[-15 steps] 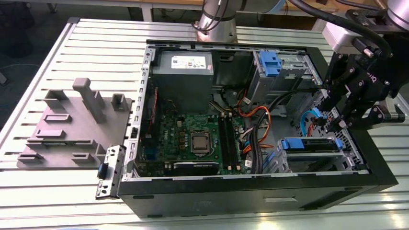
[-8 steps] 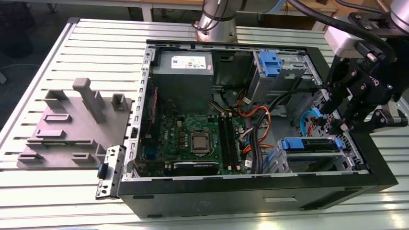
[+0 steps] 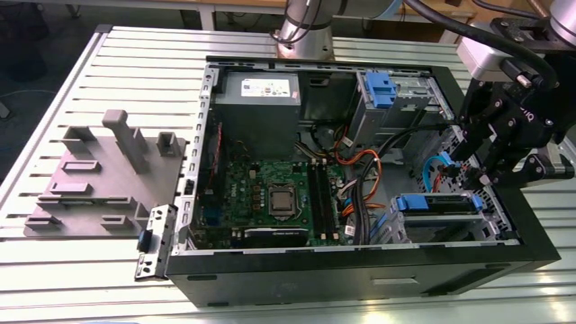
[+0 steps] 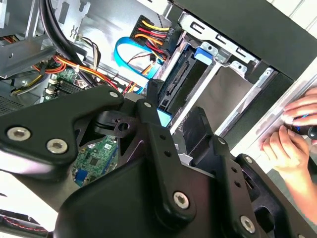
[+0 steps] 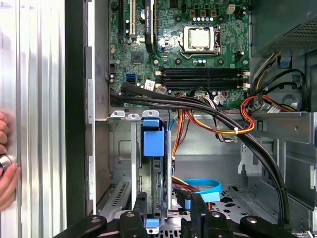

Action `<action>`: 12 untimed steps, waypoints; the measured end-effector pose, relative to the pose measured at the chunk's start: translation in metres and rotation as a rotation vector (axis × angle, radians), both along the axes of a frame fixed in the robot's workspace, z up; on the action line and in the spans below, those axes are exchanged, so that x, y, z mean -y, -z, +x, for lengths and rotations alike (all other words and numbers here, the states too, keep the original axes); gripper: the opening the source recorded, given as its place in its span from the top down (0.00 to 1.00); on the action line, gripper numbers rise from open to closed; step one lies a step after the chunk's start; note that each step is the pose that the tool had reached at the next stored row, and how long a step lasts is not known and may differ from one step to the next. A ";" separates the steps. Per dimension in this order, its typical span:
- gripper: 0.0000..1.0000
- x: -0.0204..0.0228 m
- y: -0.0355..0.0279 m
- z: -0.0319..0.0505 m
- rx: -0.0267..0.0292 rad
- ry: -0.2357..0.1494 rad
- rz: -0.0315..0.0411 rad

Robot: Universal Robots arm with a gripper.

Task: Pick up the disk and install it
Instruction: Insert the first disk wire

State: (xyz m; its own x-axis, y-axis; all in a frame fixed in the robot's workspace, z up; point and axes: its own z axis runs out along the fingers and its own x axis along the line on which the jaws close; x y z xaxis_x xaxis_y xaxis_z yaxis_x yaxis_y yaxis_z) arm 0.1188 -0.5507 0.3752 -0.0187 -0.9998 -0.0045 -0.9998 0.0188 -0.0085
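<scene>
Seating the disk (image 5: pixel 152 144) squarely in its drive cage (image 5: pixel 121 163) looks to be the step in hand. In the exterior view the disk (image 3: pixel 432 202) lies in the lower right of the frame, inside the open computer case (image 3: pixel 360 266). It shows a blue rail in the cage, and the gripper (image 3: pixel 486 179) hangs close over it. In both wrist views the gripper (image 5: pixel 166 218) (image 4: pixel 173 111) sits at an end of the disk (image 4: pixel 181 82) where blue shows between its fingers. I cannot tell whether it is clamped on the disk or merely set about it.

To do this well, I judge the disk should be kept parallel to the cage walls so the blue rails run true in their guides. Any push should follow the line of the slot and stay gentle, since a tilted drive will likely bind.

The blue data cable (image 5: pixel 203 184) and the orange and red power wires (image 5: pixel 247 124) lie just beside the cage, near the gripper, and could be pinched or snagged. A person's hand (image 4: pixel 290 134) rests on the counter (image 5: pixel 34 99) just outside the case wall, apart from the gripper, so motion is best kept within the case.
</scene>
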 end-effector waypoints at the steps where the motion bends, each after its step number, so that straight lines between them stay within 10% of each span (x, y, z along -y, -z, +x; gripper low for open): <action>1: 0.52 0.0000 0.0000 0.0000 0.0000 0.000 0.0000; 12: 0.52 -0.0025 0.0040 0.0000 0.0000 0.000 0.0000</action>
State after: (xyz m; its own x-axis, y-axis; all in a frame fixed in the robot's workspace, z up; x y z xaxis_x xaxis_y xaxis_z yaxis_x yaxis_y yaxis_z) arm 0.1188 -0.5482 0.3712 -0.0187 -0.9998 -0.0045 -0.9998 0.0187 -0.0085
